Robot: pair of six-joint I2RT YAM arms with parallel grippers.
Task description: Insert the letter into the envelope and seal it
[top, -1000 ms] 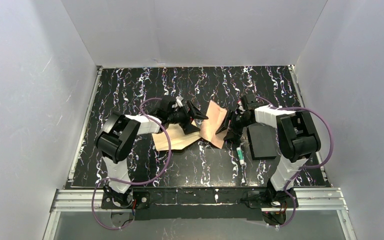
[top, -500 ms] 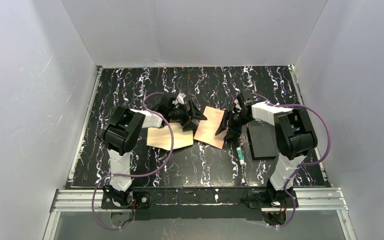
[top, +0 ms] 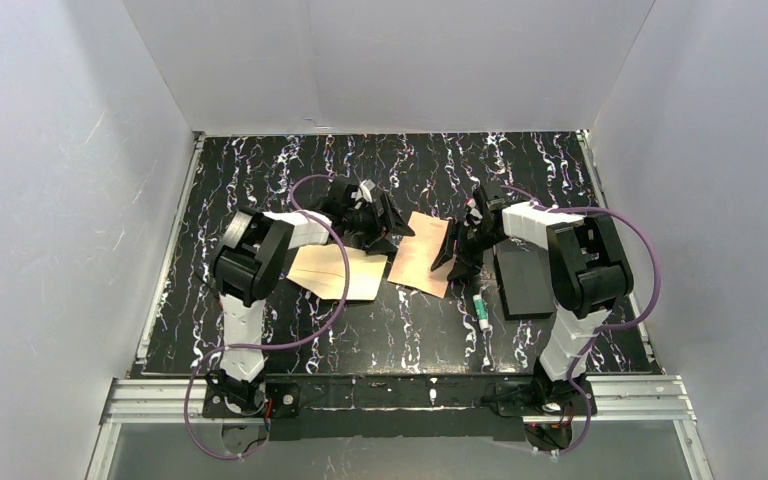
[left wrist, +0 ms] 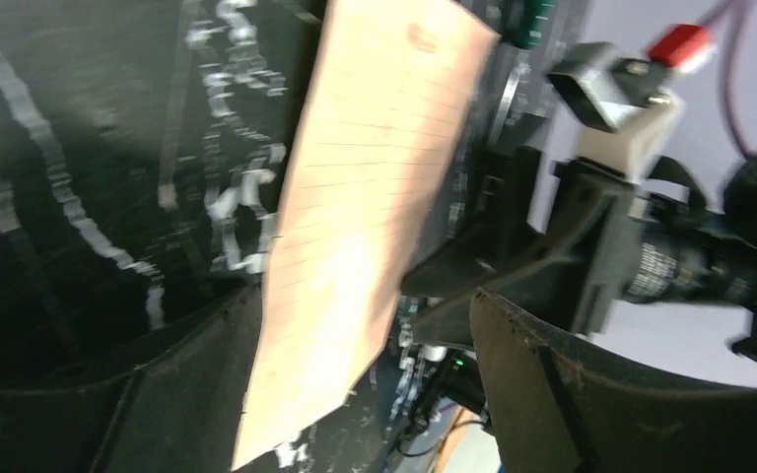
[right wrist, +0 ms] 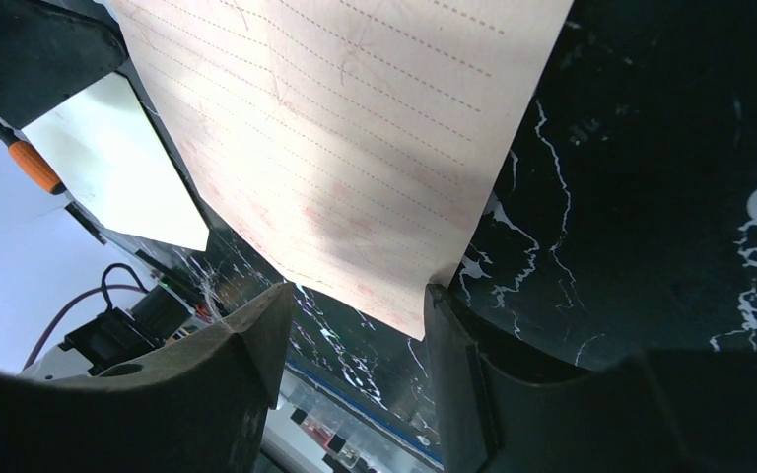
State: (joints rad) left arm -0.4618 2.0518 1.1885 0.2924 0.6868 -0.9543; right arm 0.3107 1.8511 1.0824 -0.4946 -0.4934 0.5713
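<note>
The letter (top: 422, 255) is a thin, tan, ruled sheet lying on the black marbled desk (top: 260, 180) between the two arms, and the smoother, paler cream envelope (top: 338, 272) is just to its left. The left tool (top: 392, 235) is spread wide by the sheet's far left corner, and the right tool (top: 448, 255) is also spread, straddling the right edge, with neither pinching it as far as I can see. My guess is it's feather-light and floppy and will buckle if shoved, so I'd pinch an edge near a corner.
</note>
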